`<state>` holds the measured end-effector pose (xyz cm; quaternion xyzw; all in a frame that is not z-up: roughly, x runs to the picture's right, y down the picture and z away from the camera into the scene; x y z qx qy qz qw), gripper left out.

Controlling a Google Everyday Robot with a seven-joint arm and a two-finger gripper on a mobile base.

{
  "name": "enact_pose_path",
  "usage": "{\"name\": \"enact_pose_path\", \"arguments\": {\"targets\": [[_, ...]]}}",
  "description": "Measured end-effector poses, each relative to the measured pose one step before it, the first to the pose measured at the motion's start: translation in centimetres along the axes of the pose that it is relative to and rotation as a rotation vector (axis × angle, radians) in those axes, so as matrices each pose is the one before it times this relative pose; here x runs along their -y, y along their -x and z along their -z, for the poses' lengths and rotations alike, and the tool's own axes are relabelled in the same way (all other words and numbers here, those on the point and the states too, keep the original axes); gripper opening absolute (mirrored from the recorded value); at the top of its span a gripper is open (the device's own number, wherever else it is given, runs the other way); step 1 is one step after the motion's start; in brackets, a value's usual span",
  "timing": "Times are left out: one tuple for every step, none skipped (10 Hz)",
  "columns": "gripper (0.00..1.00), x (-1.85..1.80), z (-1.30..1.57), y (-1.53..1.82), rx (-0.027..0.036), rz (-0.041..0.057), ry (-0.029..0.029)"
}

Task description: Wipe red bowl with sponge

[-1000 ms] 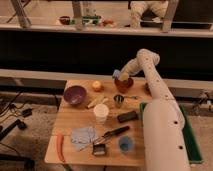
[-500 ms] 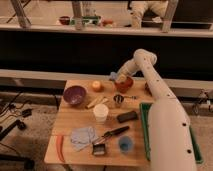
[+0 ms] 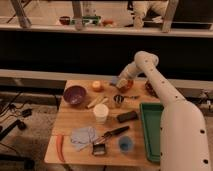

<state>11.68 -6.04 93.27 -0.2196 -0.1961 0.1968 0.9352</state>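
While my gripper (image 3: 124,84) hovers near the worktop's far edge, its grip cannot be made out. One purple bowl (image 3: 74,94) sits upright, mouth up, at the far-left corner. One sponge (image 3: 115,80), partly hidden at my fingertips, shows no clear long axis.

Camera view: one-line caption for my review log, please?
Robot arm reaches over a cluttered wooden table, its pincer at the far edge beside an orange, with the purple bowl at left untouched.
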Motion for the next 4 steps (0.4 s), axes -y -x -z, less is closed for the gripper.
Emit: {"name": "enact_pose_path", "arguments": {"targets": [[0.06, -0.033, 0.386, -0.789, -0.00434, -0.02279, 0.00095], [0.06, 0.02, 0.242, -0.826, -0.00512, -0.0216, 0.00056], [0.06, 0.229, 0.5, -1.153, -0.00278, -0.03127, -0.00732], [0.06, 0.339, 0.492, -0.925, -0.00411, -0.02229, -0.01027]]}}
